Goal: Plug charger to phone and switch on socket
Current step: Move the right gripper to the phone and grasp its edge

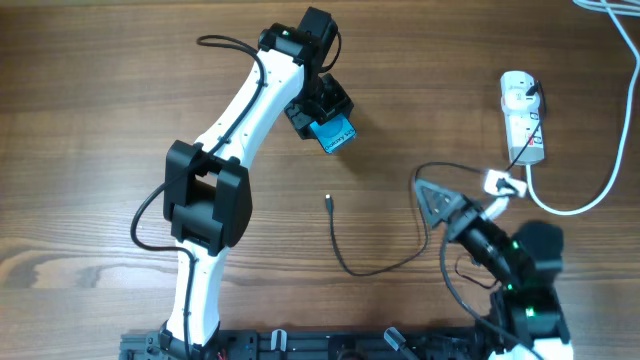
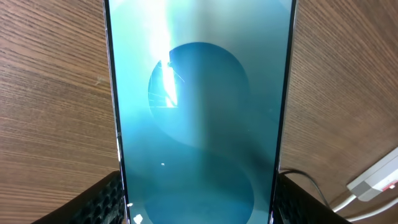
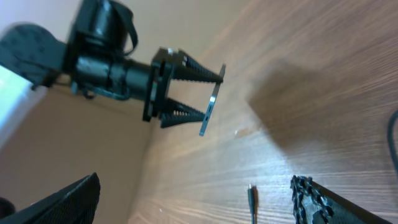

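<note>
My left gripper (image 1: 322, 108) is shut on the phone (image 1: 336, 132), a flat handset with a teal screen, and holds it above the table. In the left wrist view the phone (image 2: 199, 112) fills the frame between both black fingers (image 2: 99, 202). In the right wrist view it (image 3: 212, 107) appears edge-on, off the wood. The charger (image 1: 345, 255) is a thin black cable looping across the table; its plug tip (image 1: 329, 201) lies free below the phone and also shows as the plug tip (image 3: 251, 198). My right gripper (image 1: 432, 200) stands open and empty to the right of the tip. The white socket (image 1: 522, 118) lies at the far right.
A thick white cord (image 1: 600, 190) curves from the socket along the right edge. A small white part of my right arm shows just below the socket, close to my right gripper. The left arm (image 1: 215, 170) spans the table's left half.
</note>
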Action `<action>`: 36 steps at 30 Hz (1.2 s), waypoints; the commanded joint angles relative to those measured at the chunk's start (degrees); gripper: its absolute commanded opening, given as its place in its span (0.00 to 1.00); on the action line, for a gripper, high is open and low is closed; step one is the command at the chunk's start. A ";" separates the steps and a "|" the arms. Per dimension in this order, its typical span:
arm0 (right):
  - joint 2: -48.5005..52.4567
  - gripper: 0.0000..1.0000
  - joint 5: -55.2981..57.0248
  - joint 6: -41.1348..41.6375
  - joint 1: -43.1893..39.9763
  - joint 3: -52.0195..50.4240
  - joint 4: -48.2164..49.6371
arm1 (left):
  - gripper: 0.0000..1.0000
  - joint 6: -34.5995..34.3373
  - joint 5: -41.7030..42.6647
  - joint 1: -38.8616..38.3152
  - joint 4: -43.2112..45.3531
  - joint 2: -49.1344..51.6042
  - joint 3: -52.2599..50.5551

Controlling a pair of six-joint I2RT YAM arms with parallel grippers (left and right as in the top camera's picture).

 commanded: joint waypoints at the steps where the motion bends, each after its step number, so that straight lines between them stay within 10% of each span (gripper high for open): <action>1: 8.50 1.00 7.21 -3.34 5.70 5.11 1.03 | 0.04 -1.55 -0.37 0.04 0.55 -0.13 1.27; 27: 61.53 0.90 27.32 4.70 27.32 32.81 9.29 | 0.04 -4.35 -0.37 0.07 1.01 -0.13 1.27; 36: 64.89 0.66 29.40 6.62 27.50 35.50 9.49 | 0.04 -4.35 -0.37 0.07 1.42 -0.13 1.27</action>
